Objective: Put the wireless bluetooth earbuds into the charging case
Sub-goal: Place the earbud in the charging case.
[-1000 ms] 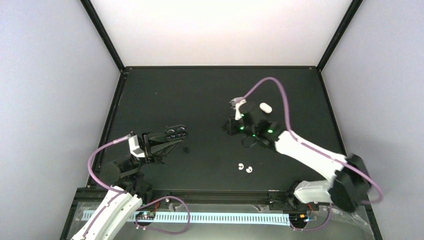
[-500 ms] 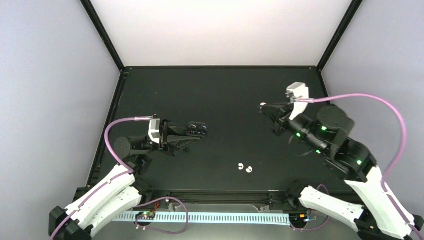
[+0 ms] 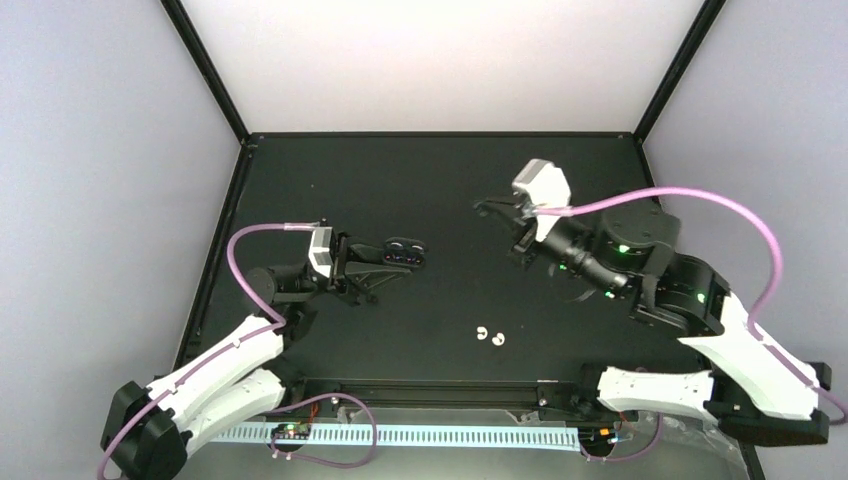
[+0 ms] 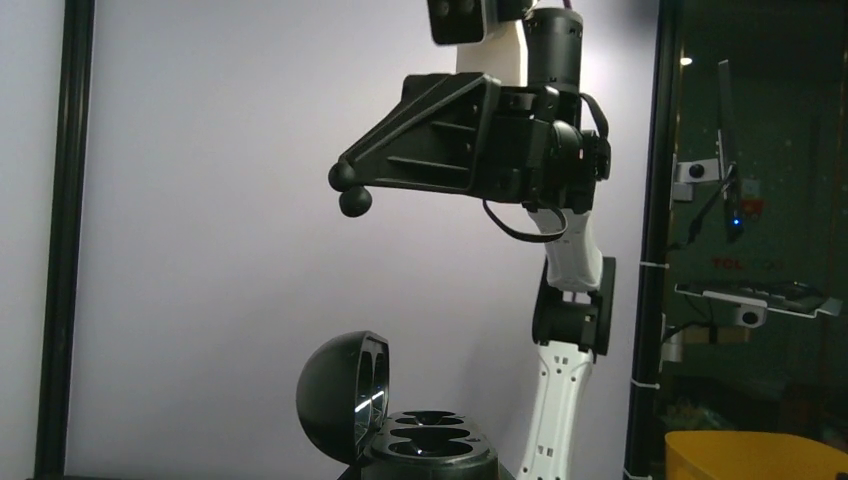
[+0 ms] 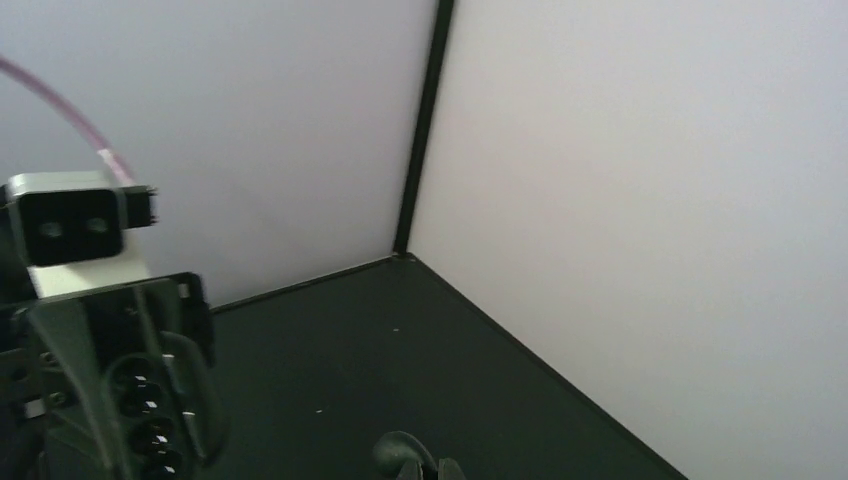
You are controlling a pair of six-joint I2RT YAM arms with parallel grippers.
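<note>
1. The left arm's fingers (image 3: pixel 382 256) reached toward 3 o'clock above the dark tabletop (image 3: pixel 400 170). They were closed on the black charging case (image 3: pixel 403 249), which sat at their tips.
2. The charging case lay just to the 9 o'clock side of the tabletop's middle in the overhead view. In the left wrist view its rounded lid (image 4: pixel 343 396) stood open, tipped back at the 9 o'clock side of the base (image 4: pixel 430 452). Two round sockets showed in the top of the base.
3. Two white earbuds (image 3: pixel 490 336) lay on the tabletop side by side, just apart, at about 5 o'clock from the middle. They were well apart from the case and from both sets of fingers.
4. The right arm's fingers (image 3: pixel 484 206) pointed toward 9 o'clock, at about 1 o'clock from the tabletop's middle. They faced the case across a gap.
5. In the left wrist view the right arm's fingers (image 4: pixel 349 188) were high above the open case, pressed together, with their rounded tips touching. Whether a bud was pinched between them could not be made out.
6. In the right wrist view something dark and rounded showed at the bottom edge by the fingertips, too small to name.
</note>
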